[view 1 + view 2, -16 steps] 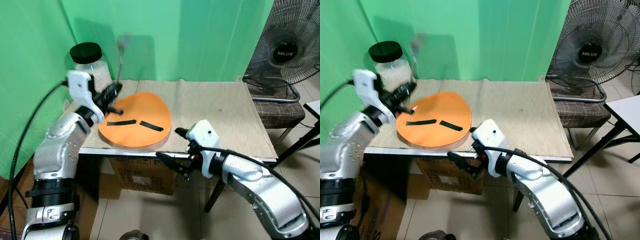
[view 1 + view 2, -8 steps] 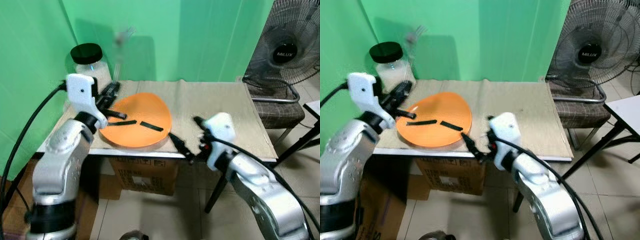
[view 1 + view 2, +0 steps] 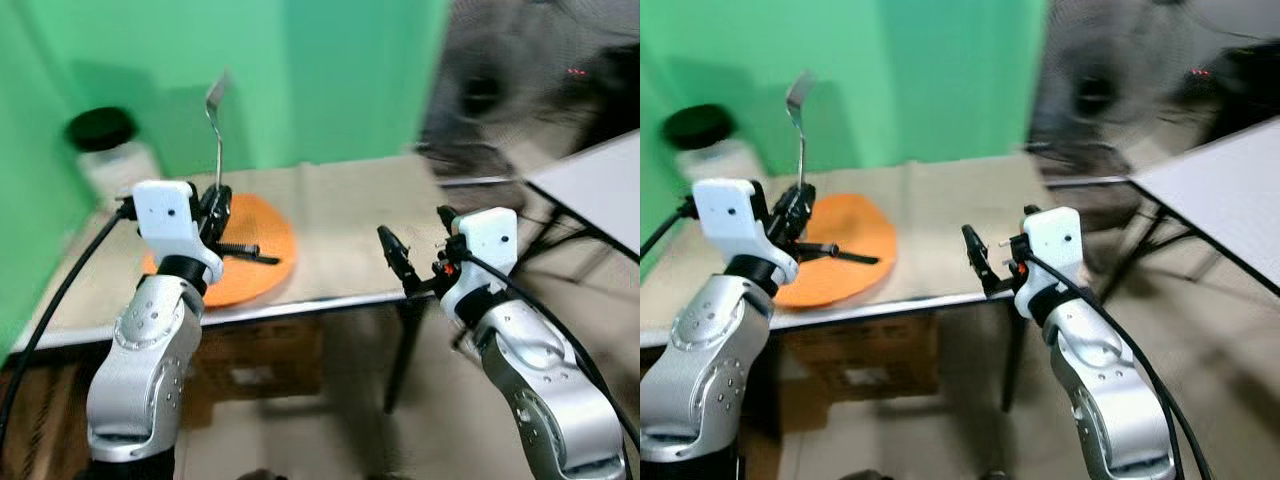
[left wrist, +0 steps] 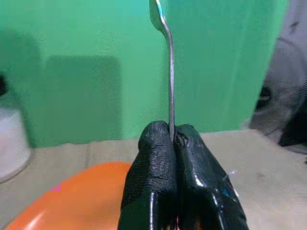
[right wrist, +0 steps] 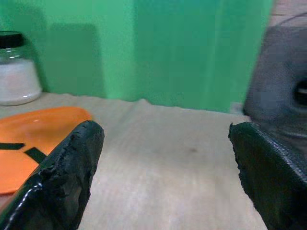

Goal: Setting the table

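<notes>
My left gripper [image 3: 221, 198] is shut on the handle of a metal fork [image 3: 217, 130], which stands upright with its head on top; the pads [image 4: 158, 143] pinch the stem [image 4: 171, 72]. The gripper hangs over the near left part of an orange plate [image 3: 268, 232] that has two black strips [image 3: 247, 251] lying on it. My right gripper [image 3: 418, 245] is open and holds nothing, higher than the table's front edge, right of the plate. Its two fingers [image 5: 72, 172] stand wide apart over the beige cloth [image 5: 163, 158].
A glass jar with a black lid [image 3: 100, 150] stands at the table's back left against the green wall. The beige-covered table [image 3: 350, 205] is bare right of the plate. A blurred fan [image 3: 490, 95] and a white table [image 3: 590, 170] are to the right.
The camera has swung right, so the whole scene has shifted left and blurred. My right gripper has risen a little. The fork stays held upright.
</notes>
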`<state>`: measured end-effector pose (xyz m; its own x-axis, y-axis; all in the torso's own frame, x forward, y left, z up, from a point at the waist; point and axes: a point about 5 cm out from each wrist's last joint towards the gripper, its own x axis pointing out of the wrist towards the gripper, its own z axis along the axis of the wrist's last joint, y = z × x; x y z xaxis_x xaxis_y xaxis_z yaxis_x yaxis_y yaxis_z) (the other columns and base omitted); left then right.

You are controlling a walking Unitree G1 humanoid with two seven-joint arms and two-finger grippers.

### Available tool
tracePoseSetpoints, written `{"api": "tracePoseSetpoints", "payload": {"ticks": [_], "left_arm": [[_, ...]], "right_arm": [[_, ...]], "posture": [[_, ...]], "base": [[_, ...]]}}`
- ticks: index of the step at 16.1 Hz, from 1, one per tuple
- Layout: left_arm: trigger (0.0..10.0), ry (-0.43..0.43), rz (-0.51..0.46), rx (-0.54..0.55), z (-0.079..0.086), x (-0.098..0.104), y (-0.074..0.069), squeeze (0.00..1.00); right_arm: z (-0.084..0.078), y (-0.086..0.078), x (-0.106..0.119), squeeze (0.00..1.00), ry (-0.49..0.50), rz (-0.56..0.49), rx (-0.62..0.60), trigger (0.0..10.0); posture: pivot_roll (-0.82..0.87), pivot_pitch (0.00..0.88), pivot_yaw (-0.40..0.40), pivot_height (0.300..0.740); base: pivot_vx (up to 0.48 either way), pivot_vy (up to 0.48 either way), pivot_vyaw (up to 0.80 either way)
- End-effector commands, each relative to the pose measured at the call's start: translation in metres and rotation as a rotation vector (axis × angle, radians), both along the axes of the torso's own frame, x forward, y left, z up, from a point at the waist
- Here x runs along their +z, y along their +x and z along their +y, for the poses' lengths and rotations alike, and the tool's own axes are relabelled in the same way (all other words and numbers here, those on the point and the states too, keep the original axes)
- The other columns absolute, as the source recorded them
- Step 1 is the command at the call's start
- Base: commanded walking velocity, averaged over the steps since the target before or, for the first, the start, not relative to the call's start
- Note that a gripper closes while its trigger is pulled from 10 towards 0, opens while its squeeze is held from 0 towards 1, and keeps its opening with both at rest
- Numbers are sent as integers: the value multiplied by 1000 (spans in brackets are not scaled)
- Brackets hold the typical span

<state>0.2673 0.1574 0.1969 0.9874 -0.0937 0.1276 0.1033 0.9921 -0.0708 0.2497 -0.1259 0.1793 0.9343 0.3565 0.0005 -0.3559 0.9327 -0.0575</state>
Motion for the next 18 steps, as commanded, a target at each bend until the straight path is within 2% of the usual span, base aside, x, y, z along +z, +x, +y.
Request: {"api": "tracePoseSetpoints", "payload": {"ticks": [1,2,4,5,6,7,9,10,16,18], "left_arm": [[10000,22,-25,24,4,5,-3,0],[10000,38,-16,50,8,4,-5,0],[10000,86,36,29,11,-5,-12,0],[10000,108,40,11,11,-7,-15,0],[10000,133,55,17,12,-10,-18,0],[10000,126,90,21,13,-15,-20,0],[10000,128,101,34,13,-17,-23,0],[10000,109,104,46,13,-18,-23,0],[10000,96,98,85,19,-16,-22,0],[10000,94,85,81,17,-13,-20,0]], "right_arm": [[3,1,3,1000,17,-18,12,10000],[-1,2,4,1000,11,-28,-18,10000],[-13,6,5,1000,9,-31,-104,10000],[-18,8,7,1000,11,-53,-140,10000],[-21,10,11,1000,-21,-122,-176,10000],[-22,11,10,1000,-47,-126,-191,10000],[-19,10,0,1000,-9,-11,-125,10000],[-18,9,-3,0,-5,11,-108,10000],[-12,7,-9,0,-15,48,-88,10000],[-10,6,-9,0,-16,49,-76,10000]], "posture": [[-21,0,60,740],[-21,0,60,740],[-26,0,58,740],[-24,0,56,740],[-23,0,51,740],[-23,0,51,740],[-20,0,44,740],[-20,0,43,740],[-31,0,44,740],[-37,0,43,740]], "base": [[0,0,-800],[0,0,-800],[0,0,-800],[0,0,-800],[0,0,-800],[0,0,-800],[0,0,-719],[0,0,0],[0,0,0],[0,-272,0]]}}
